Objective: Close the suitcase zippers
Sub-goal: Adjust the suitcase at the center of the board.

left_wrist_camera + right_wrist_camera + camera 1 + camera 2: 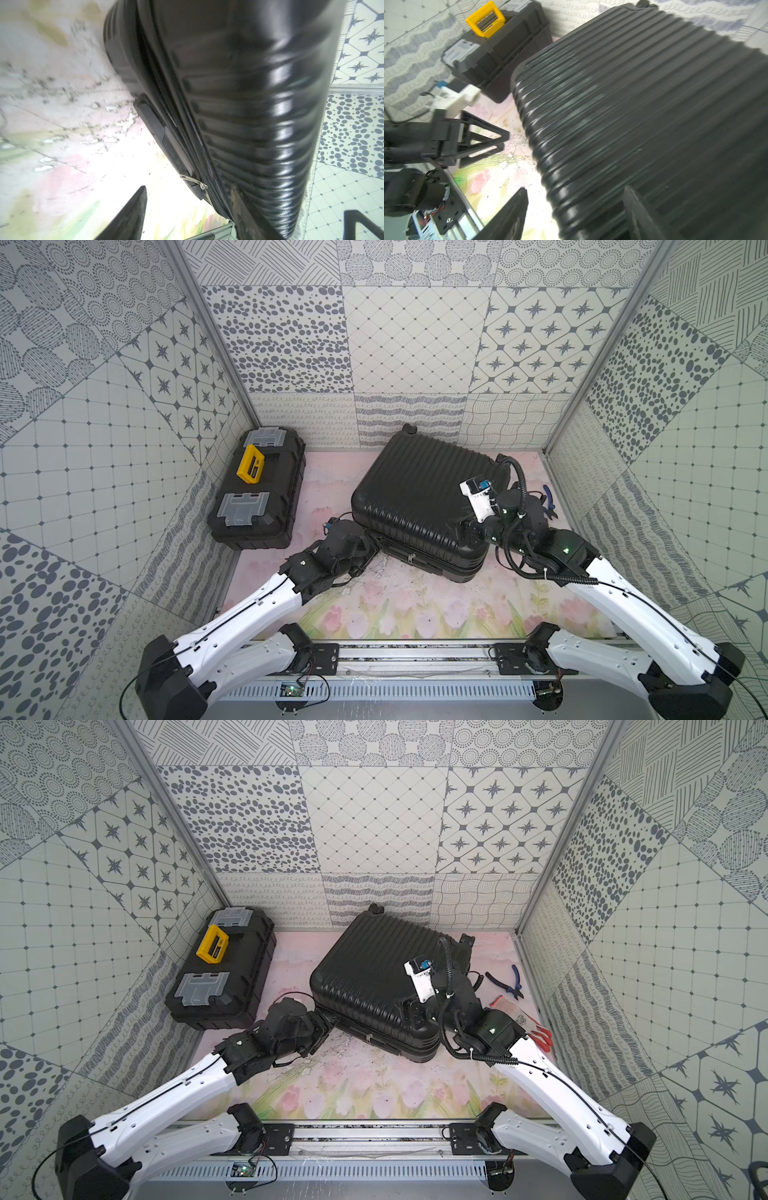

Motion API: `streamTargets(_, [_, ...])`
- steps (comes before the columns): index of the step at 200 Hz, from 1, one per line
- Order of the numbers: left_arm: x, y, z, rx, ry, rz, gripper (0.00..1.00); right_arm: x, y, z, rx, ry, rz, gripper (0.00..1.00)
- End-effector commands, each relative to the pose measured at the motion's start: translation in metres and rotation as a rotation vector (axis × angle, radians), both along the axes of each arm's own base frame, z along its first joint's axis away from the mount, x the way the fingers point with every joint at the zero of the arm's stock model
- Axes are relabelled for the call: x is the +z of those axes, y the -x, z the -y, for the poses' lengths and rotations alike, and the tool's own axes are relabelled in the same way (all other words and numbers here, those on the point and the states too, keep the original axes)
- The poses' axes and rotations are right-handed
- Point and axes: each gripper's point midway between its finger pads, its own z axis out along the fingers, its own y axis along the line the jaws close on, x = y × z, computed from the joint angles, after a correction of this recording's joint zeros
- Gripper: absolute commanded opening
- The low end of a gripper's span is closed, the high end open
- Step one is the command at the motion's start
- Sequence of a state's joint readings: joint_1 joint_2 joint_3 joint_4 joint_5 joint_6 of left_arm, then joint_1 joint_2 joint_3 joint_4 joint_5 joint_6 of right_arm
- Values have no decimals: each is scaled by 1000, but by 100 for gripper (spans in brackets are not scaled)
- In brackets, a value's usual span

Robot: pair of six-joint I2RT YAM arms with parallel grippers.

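Note:
The black ribbed suitcase (419,493) lies flat in mid-floor with its shell halves together. Its zippers (182,143) run along the front side seam, and a silvery pull tab (192,180) sticks out there, also seen in a top view (411,558). My left gripper (188,187) is low at the case's front left corner (372,545), open, with the pull tab farther right along the seam. My right gripper (575,188) is open at the front right corner (467,531). One finger lies over the ribbed top and the other is off the edge.
A black toolbox (257,489) with grey latches and a yellow handle stands at the back left. Blue-handled pliers (509,982), a clear bag (511,1011) and a red-handled tool (542,1036) lie by the right wall. Patterned walls close in three sides.

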State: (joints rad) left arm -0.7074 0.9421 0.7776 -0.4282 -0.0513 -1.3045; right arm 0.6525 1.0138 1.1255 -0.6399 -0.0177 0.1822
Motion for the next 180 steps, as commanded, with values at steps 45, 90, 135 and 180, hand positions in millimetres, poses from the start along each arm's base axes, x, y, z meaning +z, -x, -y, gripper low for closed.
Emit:
streamTargets(45, [58, -75, -45, -390, -511, 269, 67, 1, -41, 85, -273, -160, -146, 84])
streamTargets(90, [66, -142, -16, -510, -373, 321, 67, -11, -60, 107, -335, -337, -237, 92])
streamTargets(135, [38, -170, 7, -647, -283, 260, 68, -33, -72, 120, -352, -323, -308, 94])
streamTargets(180, [18, -188, -4, -679, -296, 207, 68, -51, -80, 118, -329, -315, -357, 98])
